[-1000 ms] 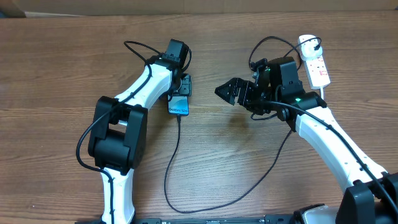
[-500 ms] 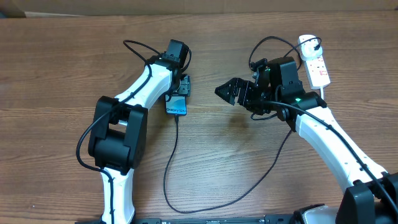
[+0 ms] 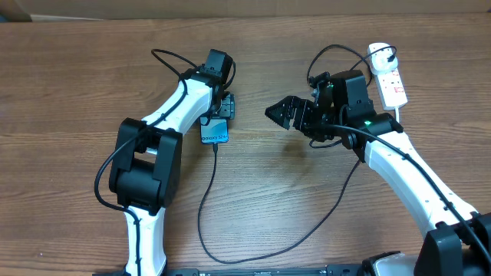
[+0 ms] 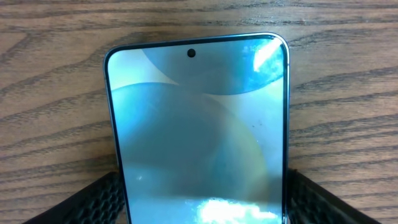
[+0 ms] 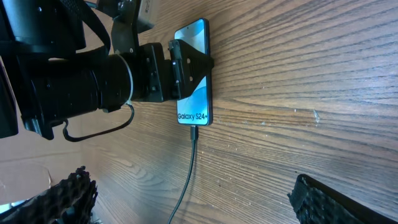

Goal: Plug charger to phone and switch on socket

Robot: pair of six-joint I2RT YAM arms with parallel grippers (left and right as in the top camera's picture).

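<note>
The phone [image 3: 215,133] lies flat on the table with its blue screen up and shows "Galaxy S24+" in the right wrist view [image 5: 196,102]. My left gripper [image 3: 222,113] is shut on the phone's upper half, one finger on each long edge; in the left wrist view [image 4: 199,214] the screen [image 4: 199,124] fills the space between the fingers. The charger's black cable [image 3: 201,222] has its tip in the phone's bottom edge [image 5: 194,132] and loops along the table toward the socket [image 3: 391,80] at the far right. My right gripper [image 3: 280,113] is open and empty, right of the phone.
The cable's loop runs across the near middle of the table and under my right arm [image 3: 399,165]. A white plug [image 3: 381,55] sits in the far end of the socket. The table's far edge meets a brown wall [image 3: 253,6].
The phone's lower end has shifted slightly left with the left gripper, dragging the cable's end along. The right arm has not moved.
</note>
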